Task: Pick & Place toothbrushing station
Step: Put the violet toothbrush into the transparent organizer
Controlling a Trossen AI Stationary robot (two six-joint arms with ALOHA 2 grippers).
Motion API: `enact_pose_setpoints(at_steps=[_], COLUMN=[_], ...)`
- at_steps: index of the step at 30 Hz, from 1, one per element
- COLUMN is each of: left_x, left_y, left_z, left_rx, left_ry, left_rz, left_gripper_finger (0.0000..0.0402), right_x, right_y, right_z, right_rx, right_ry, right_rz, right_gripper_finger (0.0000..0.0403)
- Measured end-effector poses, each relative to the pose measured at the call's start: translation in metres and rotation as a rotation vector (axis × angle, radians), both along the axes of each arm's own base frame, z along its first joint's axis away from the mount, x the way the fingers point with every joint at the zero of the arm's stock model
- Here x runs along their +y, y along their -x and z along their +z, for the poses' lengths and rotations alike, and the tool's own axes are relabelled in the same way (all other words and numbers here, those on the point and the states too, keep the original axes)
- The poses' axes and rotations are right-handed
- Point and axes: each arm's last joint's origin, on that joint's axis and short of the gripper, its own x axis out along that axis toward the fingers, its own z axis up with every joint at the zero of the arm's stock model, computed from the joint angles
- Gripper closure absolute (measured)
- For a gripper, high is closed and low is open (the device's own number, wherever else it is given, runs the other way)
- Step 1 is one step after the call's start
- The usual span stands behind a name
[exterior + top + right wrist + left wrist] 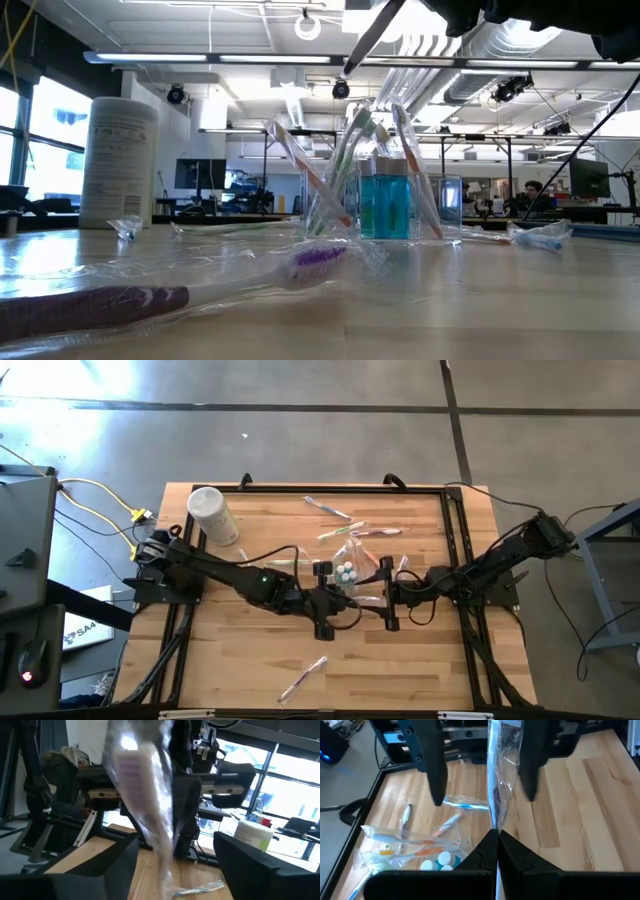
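A: Left side?
B: I see a white ribbed tub [211,515] at the back left. My left gripper [322,598] is clenched on a crinkly wrapped toothbrush [497,790].
A: Middle?
B: The clear boxy toothbrush holder [345,572] stands at table centre, brushes poking out, just beside both grippers.
A: Right?
B: My right gripper [388,593] has its dark fingers apart either side of that wrapped brush; can't tell if they touch it.
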Motion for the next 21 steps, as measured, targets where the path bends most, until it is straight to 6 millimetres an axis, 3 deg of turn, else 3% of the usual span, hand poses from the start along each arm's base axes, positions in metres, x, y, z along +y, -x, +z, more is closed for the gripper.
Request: enact_pose_setpoints(at_steps=[5,15,21], left_x=[-0.0023,-0.0022,-0.002], left_y=[0.0007,0.0007,0.0008], left_z=[0.0001,0.0001,-0.0001], left_rx=[-0.001,0.0,0.005], left_ry=[0.0,-0.006,-0.027], left_rz=[-0.006,-0.004,-0.013], left_gripper_finger=[0.0402,0.0402,0.0402], right_x=[0.0,0.0006,0.0005], right_y=[-0.0001,-0.0005,-0.0006], right_z=[-0.0006,-0.0035,-0.0039], right_rx=[0.006,0.026,0.029], right_ry=[0.002,0.074,0.088], right_rz=[-0.002,0.0,-0.001], right_gripper_finger=[0.0209,0.0377,0.0382])
